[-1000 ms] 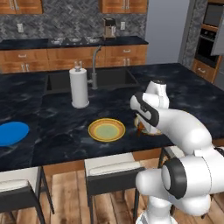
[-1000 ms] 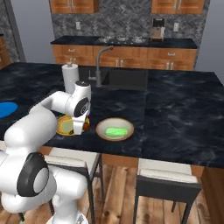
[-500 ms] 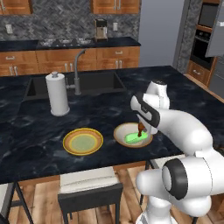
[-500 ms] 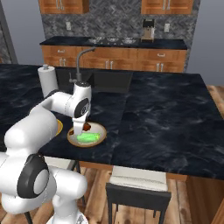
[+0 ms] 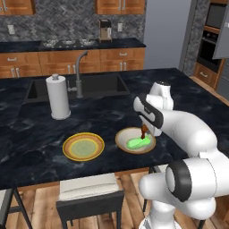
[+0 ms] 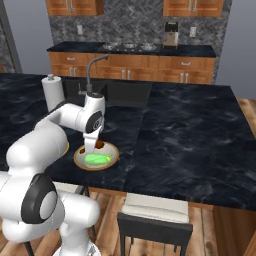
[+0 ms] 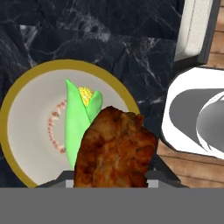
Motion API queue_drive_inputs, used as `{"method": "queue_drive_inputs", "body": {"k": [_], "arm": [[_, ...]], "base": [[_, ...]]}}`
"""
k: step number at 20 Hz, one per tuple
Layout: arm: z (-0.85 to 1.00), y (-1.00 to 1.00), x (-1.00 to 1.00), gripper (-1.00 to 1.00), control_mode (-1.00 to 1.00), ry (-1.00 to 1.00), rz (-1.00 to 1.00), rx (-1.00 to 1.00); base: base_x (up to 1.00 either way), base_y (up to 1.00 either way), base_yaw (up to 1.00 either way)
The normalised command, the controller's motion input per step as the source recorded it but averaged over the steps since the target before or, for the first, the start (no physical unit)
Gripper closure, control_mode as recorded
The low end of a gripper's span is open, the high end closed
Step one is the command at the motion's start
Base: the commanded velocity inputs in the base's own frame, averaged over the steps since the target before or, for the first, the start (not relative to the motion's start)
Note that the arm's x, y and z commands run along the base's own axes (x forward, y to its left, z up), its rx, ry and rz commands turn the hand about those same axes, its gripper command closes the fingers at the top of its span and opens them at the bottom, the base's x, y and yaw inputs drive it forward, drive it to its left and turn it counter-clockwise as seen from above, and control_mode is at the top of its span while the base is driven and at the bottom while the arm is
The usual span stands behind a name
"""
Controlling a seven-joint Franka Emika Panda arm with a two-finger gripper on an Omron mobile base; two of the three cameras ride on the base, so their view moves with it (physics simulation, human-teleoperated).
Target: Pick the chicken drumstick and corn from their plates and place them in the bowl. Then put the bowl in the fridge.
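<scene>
A dark marbled worktop (image 5: 98,116) lies beneath the jaws. Beyond the jaws, a white paper-towel roll (image 5: 58,96) stands upright on it, just beside a sunken sink (image 5: 96,85) with a curved grey tap (image 5: 80,76). Well beyond that, a back counter over wooden cabinets (image 5: 67,62) carries a coffee machine (image 5: 105,30) and a hob (image 5: 67,43), against a grey patterned wall. Nearer than the jaws, cushioned stools (image 5: 89,197) stand on the wood floor (image 6: 200,220) at the worktop's edge. A built-in oven (image 5: 210,38) sits far off to one side.
</scene>
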Motion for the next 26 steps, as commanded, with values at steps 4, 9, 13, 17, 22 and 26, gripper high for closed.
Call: {"method": "queue_drive_inputs", "body": {"k": [4,9,13,17,22,26], "arm": [[0.00,0.00,0.00,1.00,1.00,0.00,0.00,0.00],[0.00,0.00,0.00,1.00,1.00,0.00,0.00,0.00],[0.00,-0.04,0.23,1.00,-1.00,0.00,0.00,0.00],[-0.05,-0.02,0.50,1.00,-1.00,0.00,0.02,0.00],[-0.09,0.00,0.52,1.00,-1.00,0.00,0.06,0.00],[-0.22,0.05,0.26,1.00,-1.00,-0.01,0.02,0.00]], "base": [[0.02,-0.04,0.00],[0.04,0.00,0.00],[0.00,0.00,0.00],[0.00,0.00,0.00],[0.00,0.00,0.00],[0.00,0.00,0.00]]}}
